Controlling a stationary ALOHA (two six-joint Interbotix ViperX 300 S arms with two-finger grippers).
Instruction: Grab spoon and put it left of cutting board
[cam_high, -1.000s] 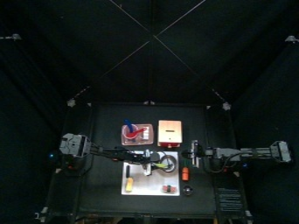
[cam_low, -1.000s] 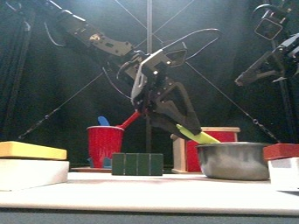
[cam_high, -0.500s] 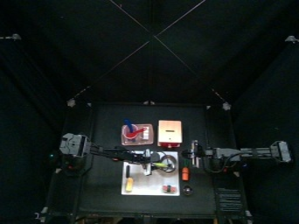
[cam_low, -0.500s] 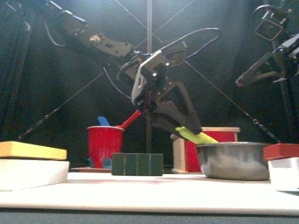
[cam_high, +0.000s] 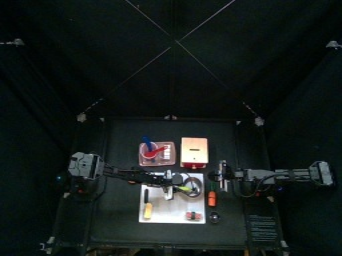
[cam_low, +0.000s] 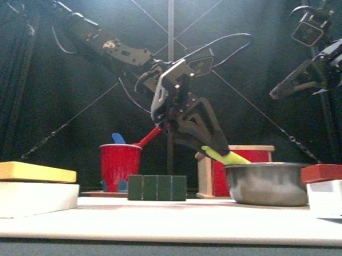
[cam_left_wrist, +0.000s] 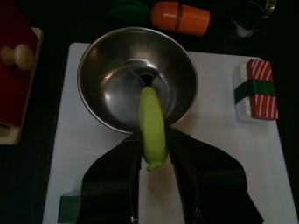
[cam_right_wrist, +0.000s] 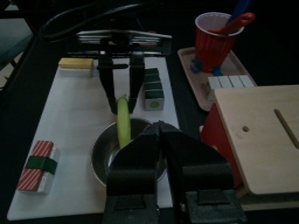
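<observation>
Over the bowl (cam_left_wrist: 131, 83) on the board (cam_left_wrist: 222, 131), left jaws grip the spoon (cam_left_wrist: 152, 131), its long axis running toward 12 o'clock. Right gripper (cam_right_wrist: 162, 144), closed, idles nearby.

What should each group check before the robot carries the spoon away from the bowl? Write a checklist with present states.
1. Spoon clamped in left tool: ok.
2. Spoon lifted above bowl rim: not yet, per front view.
3. Right tool out of the path: ok, parked at the right.
4. Table left of cutting board free: cannot tell, too dark and small.
5. Yellow block on the board's left end: not ok for a low sweep; probably stay high.
</observation>
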